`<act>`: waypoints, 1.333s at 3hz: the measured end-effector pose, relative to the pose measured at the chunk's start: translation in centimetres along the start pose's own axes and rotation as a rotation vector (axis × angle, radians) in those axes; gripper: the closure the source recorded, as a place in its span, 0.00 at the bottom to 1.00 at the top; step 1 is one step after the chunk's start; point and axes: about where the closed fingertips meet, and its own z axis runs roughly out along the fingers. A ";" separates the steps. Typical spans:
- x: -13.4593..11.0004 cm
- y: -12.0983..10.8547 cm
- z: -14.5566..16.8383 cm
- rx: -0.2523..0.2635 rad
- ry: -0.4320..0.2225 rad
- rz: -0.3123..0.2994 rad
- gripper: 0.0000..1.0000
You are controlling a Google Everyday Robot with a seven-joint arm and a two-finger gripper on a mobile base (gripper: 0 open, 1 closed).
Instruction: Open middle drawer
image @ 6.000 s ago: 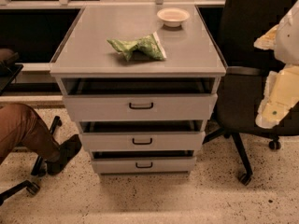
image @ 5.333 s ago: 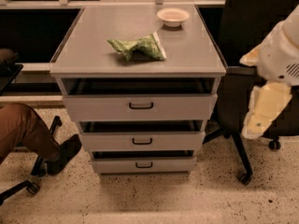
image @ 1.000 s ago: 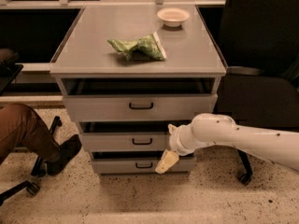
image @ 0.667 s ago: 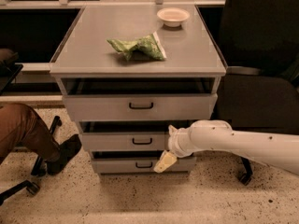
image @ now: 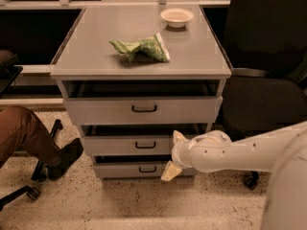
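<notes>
Grey cabinet (image: 96, 56), three drawers, on a speckled floor. Black office chair (image: 268, 99) to its right; a seated person's leg (image: 19, 128) at left. White arm (image: 240, 152) reaches in low from the right.

Top drawer (image: 96, 111) is the tallest and the bottom drawer (image: 115, 169) the smallest. The middle drawer (image: 110, 146) sits between them and looks not yet pulled out.

On the cabinet top: green bag (image: 141, 48), and a bowl (image: 177, 17) near the back edge.

Gripper (image: 173, 154) is against the right part of the middle drawer front, spread wide and grasping nothing. Handle (image: 145, 145) lies just to its left, ungripped.

Step, as judged: approach to the handle. Next: shift left, bracket the bar, close, pull straight out.
</notes>
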 end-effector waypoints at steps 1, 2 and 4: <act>1.6 -3.4 0.6 0.096 -0.027 0.070 0.00; 3.0 -5.7 -0.6 0.166 -0.038 0.088 0.00; 1.3 -3.9 3.7 0.094 -0.061 0.083 0.00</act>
